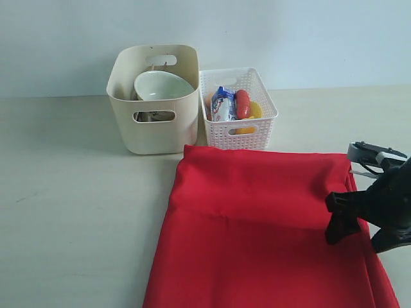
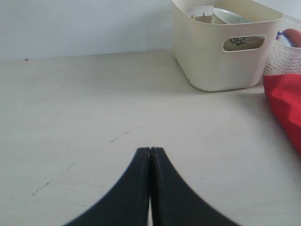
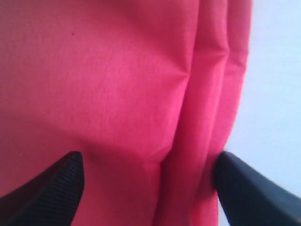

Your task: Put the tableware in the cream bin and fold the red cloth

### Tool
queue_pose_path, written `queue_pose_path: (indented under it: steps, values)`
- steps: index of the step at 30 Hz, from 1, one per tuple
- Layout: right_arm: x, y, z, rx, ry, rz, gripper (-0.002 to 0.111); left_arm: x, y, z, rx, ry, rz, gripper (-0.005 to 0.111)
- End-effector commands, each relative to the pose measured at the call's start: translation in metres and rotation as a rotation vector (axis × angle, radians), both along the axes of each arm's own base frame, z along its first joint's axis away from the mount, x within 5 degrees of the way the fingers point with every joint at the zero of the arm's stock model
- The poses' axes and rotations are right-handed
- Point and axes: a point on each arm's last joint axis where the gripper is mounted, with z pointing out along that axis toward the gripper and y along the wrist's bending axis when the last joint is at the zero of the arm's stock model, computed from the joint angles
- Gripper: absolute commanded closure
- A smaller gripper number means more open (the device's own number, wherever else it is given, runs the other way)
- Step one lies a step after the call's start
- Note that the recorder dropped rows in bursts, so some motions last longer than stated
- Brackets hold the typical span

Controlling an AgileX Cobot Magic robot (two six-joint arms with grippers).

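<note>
Bowl [image 1: 162,86], white, rests tilted inside the cream bin [image 1: 154,131], behind the red cloth [image 1: 257,218] spread on the table [image 1: 77,212]. Right gripper [image 1: 361,236] sits at the cloth's right edge, jaws wide apart; left gripper [image 2: 150,155] is pinched closed, empty.

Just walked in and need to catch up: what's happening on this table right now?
The white bowl sits in the cream bin, with food in the white basket beside it. The red cloth lies spread on the table. The right gripper, jaws open, is down at its right edge, straddling a bunched ridge. The left gripper is shut, over the table.
</note>
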Motion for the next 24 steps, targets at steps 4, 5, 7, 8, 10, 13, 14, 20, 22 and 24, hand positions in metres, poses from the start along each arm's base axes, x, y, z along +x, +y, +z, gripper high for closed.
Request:
queue_pose_path:
  steps: [4,5,7,8,10,13,14,20,22,24]
  values:
    - [0.000,0.017,-0.003,-0.025,-0.027,0.092,0.035,0.000,0.000,0.000,-0.006,-0.007,0.004,0.107]
    - [0.000,0.017,-0.003,-0.035,-0.027,0.090,0.037,0.000,0.000,0.000,-0.006,-0.007,0.004,0.107]
    - [0.000,0.014,-0.004,-0.066,-0.022,0.080,0.046,0.000,0.000,0.000,-0.006,-0.007,0.004,0.107]
    - [0.000,0.011,-0.004,-0.093,-0.019,0.084,0.053,0.000,0.000,0.000,-0.006,-0.007,0.004,0.107]
    - [-0.001,0.006,-0.005,-0.157,-0.002,0.065,0.069,0.000,0.000,0.000,-0.006,-0.007,0.004,0.107]
    - [-0.003,0.000,-0.006,-0.216,0.024,0.039,0.094,0.000,0.000,0.000,-0.006,-0.007,0.004,0.107]
    - [-0.004,-0.001,-0.006,-0.231,0.031,0.055,0.100,0.000,0.000,0.000,-0.006,-0.007,0.004,0.107]
    - [-0.004,-0.009,-0.006,-0.306,0.044,0.053,0.106,0.000,0.000,0.000,-0.006,-0.007,0.004,0.107]
    - [-0.005,-0.012,-0.006,-0.343,0.049,0.059,0.106,0.000,0.000,0.000,-0.006,-0.007,0.004,0.107]
    - [-0.006,-0.016,-0.006,-0.383,0.060,0.051,0.106,0.000,0.000,0.000,-0.006,-0.007,0.004,0.107]
